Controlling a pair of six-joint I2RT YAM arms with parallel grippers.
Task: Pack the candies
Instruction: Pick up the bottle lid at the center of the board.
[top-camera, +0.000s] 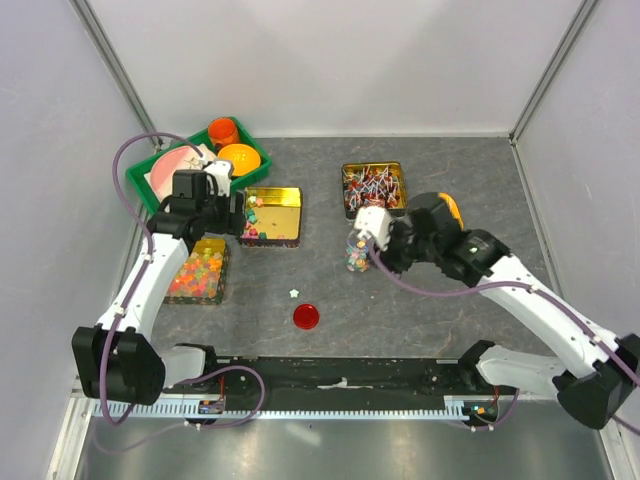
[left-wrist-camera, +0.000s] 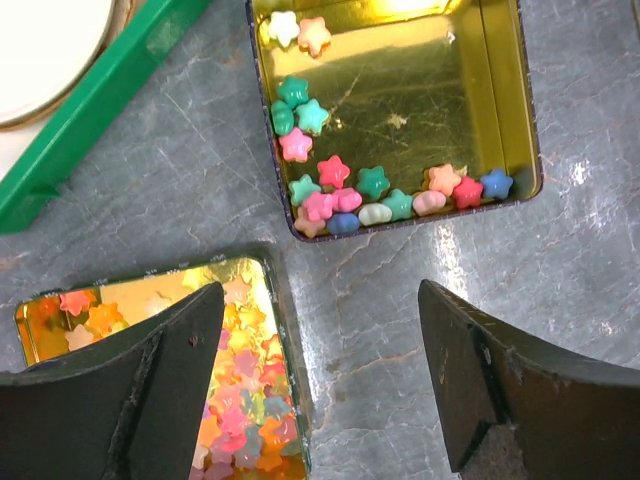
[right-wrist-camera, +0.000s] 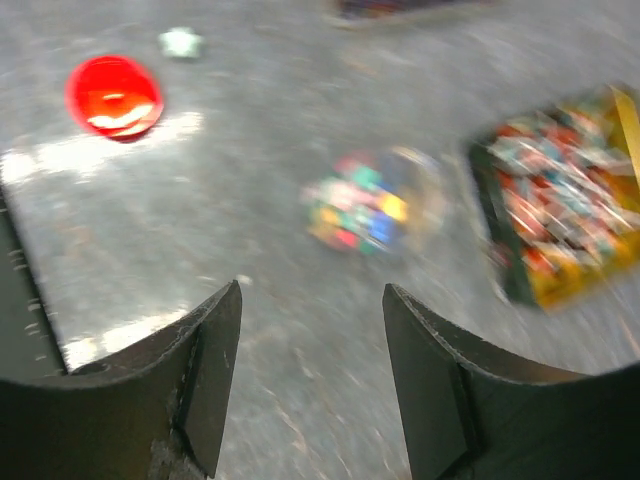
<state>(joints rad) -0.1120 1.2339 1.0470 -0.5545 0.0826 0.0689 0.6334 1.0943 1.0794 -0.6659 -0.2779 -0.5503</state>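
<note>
Candies (left-wrist-camera: 340, 195), those little pastel stars, mostly sit along one edge of the gold tin (left-wrist-camera: 430, 100). More fill a small clear jar (top-camera: 357, 252), and one stray star (top-camera: 294, 293) lies near the red lid (top-camera: 306, 316). The left gripper (left-wrist-camera: 320, 300) hangs spread wide and empty just off the tin. The right gripper (right-wrist-camera: 312, 300) is also apart, holding nothing, near the jar.

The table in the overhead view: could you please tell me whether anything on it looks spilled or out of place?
Yes: one pale star candy lies alone on the bare table, right beside the red lid and not inside any container, so it looks dropped.
</note>
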